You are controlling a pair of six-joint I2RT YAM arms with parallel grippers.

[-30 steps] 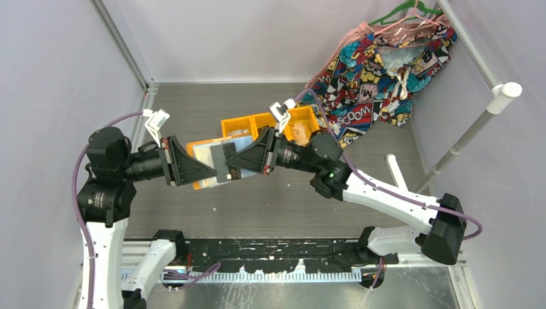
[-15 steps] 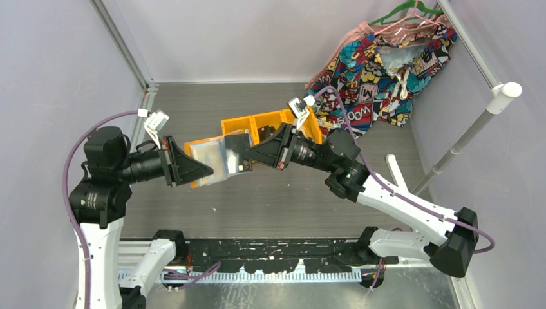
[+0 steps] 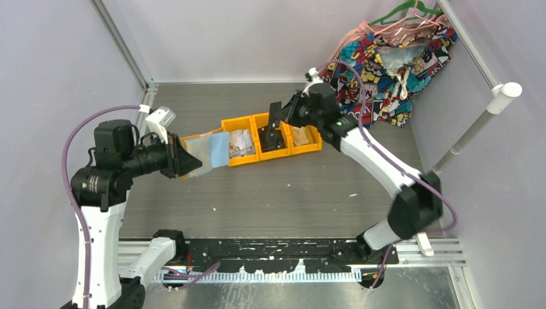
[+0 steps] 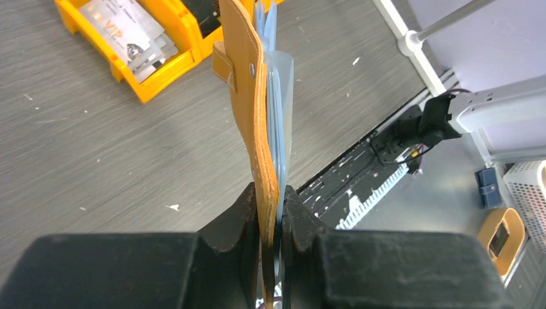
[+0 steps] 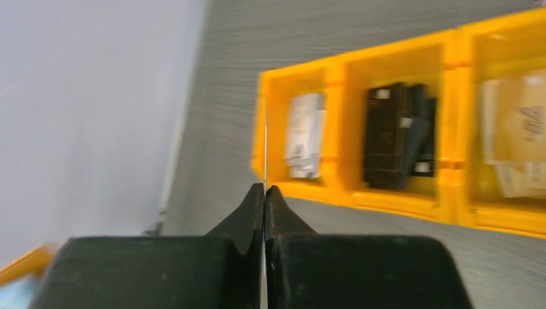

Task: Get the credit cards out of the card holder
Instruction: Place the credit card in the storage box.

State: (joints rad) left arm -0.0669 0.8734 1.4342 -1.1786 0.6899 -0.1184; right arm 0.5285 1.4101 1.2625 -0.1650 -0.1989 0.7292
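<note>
Card holder [image 3: 207,150] beside orange bins [image 3: 275,155], credit card [image 3: 275,118] above.

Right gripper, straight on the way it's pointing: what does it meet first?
Likely the orange plastic bin tray: the right gripper, shut on a thin edge-on card, aims at its end compartment's outer wall beside the pale cards. Depth is unclear.

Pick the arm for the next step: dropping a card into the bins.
Right. The right gripper is shut on a thin card, seen edge-on, over the orange bins. The left gripper is busy clamping the card holder.
</note>
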